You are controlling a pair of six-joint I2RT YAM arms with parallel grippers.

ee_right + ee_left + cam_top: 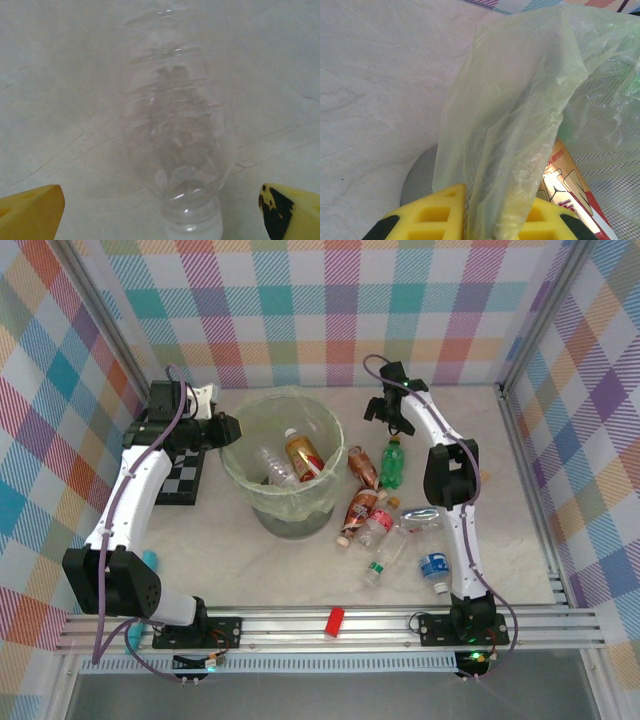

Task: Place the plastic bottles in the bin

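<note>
Two tools, two states: left tool (496, 202) clamped shut on the thin liner (520, 100) of the bin (262, 502), pale-green film pinched between the yellow fingers (442, 212) at the bin's left rim, just beside the chessboard (185, 478); right tool (160, 197) spread wide and holding nothing, one yellow fingertip (30, 210) on each side of a clear bottle (172, 145) lying on the table (60, 75), pale cap end nearest the camera, no contact visible. Inside the bin, a brown bottle (303, 453) with a yellow-and-red label and a clear one (275, 468) beside it. Right of the bin, a loose cluster of plastic bottles on the table: a green bottle (392, 465) farthest back, a brown-capped one (362, 467) near the bin wall, several clear ones below them, and a blue-labelled bottle (434, 568) near the right arm's base. By the front rail, a small red block (336, 621), well apart from the cluster.
</note>
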